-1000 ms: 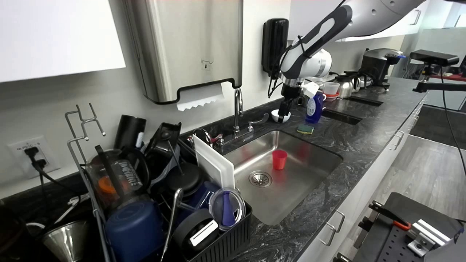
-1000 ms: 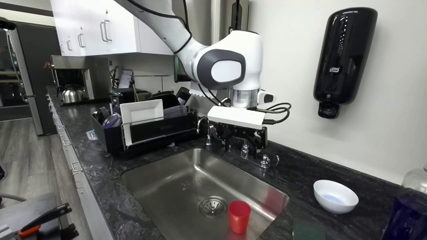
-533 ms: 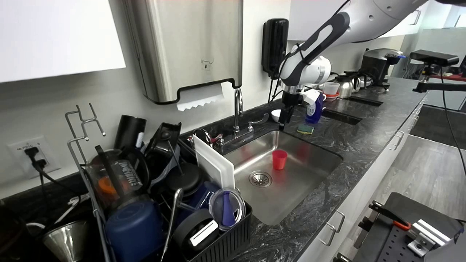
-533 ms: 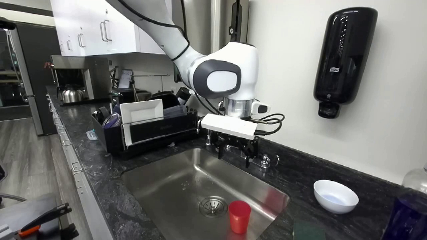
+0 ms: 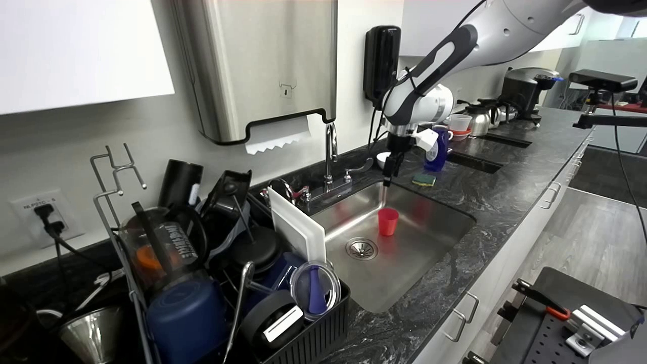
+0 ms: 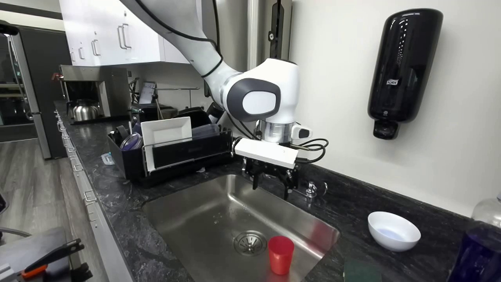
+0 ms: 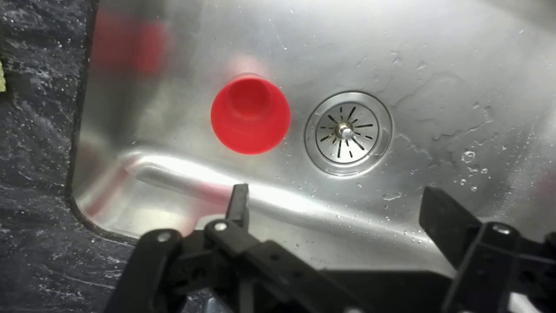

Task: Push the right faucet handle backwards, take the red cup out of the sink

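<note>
The red cup stands upright in the stainless-steel sink, beside the drain. It also shows in an exterior view and in the wrist view, where I see into its open top. My gripper is open, with nothing between its fingers. In an exterior view the gripper hangs above the sink's wall-side edge, apart from the cup and higher than it. The right faucet handle is a silver lever beside the spout. The gripper and arm partly cover the faucet in an exterior view.
A full dish rack stands at one end of the sink. A white bowl, a blue soap bottle and a sponge lie beyond the other end. A paper towel dispenser hangs on the wall above.
My gripper has moved lower and away from the wall, from over the faucet to over the sink's edge. The cup and faucet handle have not visibly moved.
</note>
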Available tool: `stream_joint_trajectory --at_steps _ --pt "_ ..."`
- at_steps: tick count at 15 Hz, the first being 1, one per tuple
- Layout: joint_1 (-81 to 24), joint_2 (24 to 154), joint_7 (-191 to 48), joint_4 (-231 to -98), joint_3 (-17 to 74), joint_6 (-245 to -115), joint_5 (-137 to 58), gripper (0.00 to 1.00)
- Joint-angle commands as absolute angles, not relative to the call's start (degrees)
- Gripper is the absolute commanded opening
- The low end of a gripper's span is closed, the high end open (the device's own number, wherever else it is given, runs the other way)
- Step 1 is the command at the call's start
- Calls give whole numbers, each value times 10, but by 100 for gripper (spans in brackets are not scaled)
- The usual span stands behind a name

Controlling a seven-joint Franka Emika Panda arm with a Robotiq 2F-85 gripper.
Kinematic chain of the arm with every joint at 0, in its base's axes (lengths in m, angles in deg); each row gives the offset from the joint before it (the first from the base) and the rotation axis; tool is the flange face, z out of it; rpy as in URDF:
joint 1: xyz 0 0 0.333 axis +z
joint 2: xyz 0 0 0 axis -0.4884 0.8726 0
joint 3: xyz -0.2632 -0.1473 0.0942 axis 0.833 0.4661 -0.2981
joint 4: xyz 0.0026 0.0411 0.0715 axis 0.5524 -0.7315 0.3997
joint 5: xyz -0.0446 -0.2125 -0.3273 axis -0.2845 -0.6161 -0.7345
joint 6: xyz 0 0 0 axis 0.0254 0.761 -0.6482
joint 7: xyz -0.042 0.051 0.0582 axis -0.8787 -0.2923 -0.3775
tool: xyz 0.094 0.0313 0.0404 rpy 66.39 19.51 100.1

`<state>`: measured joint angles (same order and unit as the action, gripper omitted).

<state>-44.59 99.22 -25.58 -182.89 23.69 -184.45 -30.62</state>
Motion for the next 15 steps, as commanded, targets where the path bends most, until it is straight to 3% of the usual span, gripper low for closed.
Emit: stream_joint_trajectory --at_steps 1,15 --pt "-446 992 -256 -1828 237 -1844 -307 100" --pt "-448 1036 -255 -1817 229 -1839 -305 100"
